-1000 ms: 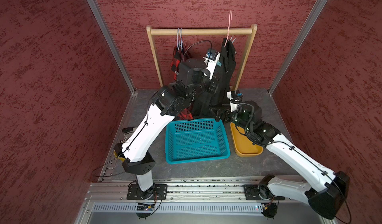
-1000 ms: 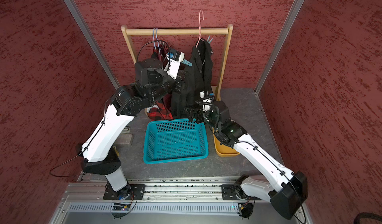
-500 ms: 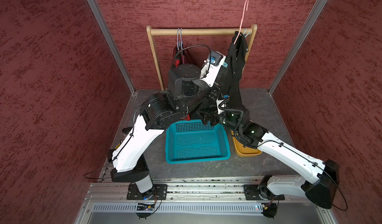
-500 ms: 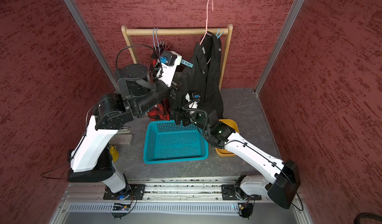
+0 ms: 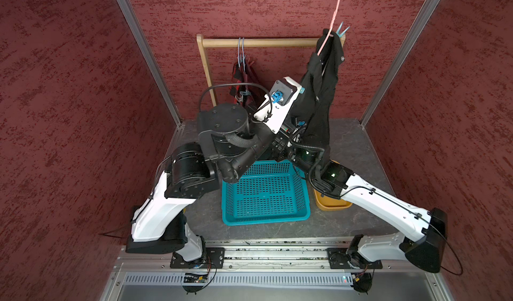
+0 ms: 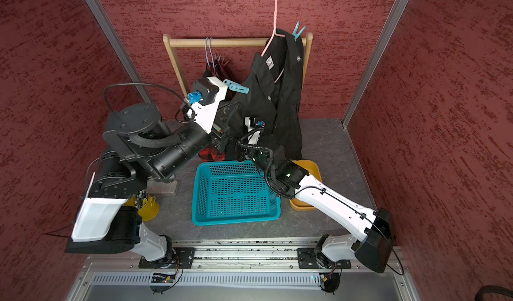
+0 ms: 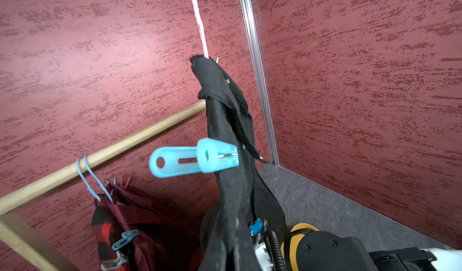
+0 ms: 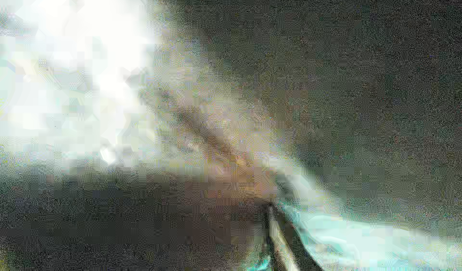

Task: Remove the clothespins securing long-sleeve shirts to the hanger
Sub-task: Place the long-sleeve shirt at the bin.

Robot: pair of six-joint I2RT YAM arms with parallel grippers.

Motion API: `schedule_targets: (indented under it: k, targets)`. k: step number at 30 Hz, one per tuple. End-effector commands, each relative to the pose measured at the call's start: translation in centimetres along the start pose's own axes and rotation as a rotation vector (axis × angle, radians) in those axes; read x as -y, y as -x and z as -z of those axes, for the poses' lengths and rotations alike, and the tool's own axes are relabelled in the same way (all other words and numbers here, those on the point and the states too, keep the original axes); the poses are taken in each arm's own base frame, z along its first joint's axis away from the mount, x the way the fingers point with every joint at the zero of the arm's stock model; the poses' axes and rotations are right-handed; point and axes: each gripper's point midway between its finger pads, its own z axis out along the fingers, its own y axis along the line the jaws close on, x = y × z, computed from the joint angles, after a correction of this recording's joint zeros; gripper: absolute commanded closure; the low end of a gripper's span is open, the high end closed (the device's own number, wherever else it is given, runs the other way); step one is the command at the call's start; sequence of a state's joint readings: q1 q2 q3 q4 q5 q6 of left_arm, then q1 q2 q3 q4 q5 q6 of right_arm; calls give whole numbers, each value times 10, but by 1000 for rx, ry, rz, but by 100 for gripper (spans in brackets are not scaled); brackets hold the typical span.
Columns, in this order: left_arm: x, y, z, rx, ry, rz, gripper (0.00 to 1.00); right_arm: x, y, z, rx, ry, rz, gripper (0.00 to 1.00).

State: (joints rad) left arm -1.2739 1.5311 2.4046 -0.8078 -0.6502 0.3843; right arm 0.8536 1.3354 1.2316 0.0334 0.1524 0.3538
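Black shirt pinched in the closed left claw (image 6: 224, 82), clothespin clipped on it. Right claw (image 6: 249, 121) is lost in fabric, can't tell. Basket (image 6: 236, 220) below.

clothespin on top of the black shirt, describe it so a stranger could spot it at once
Follow the wooden rail at the rear to the end where the black shirt hangs from a pink hanger. At the shirt's highest point, beside the hanger's neck, a teal clothespin stands up, handles spread in a V. The other teal clothespin nearby sits lower and lies sideways.
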Motion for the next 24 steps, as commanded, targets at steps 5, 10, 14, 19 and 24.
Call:
schedule_targets:
  k: [5, 10, 14, 19, 24]
  targets:
    - [-48, 32, 32, 146, 116, 101, 100, 12, 34, 3, 96, -119, 44, 76]
    - [-47, 35, 39, 160, 83, 125, 100, 20, 53, -4, 156, -199, 85, 83]
    - [-49, 38, 52, 163, 61, 142, 100, 19, 69, -8, 193, -229, 100, 86]
    - [-57, 37, 75, 163, 46, 168, 100, 18, 86, 3, 234, -249, 87, 87]
    - [-67, 30, 102, 163, 19, 207, 100, 2, 95, 20, 255, -240, 107, 87]
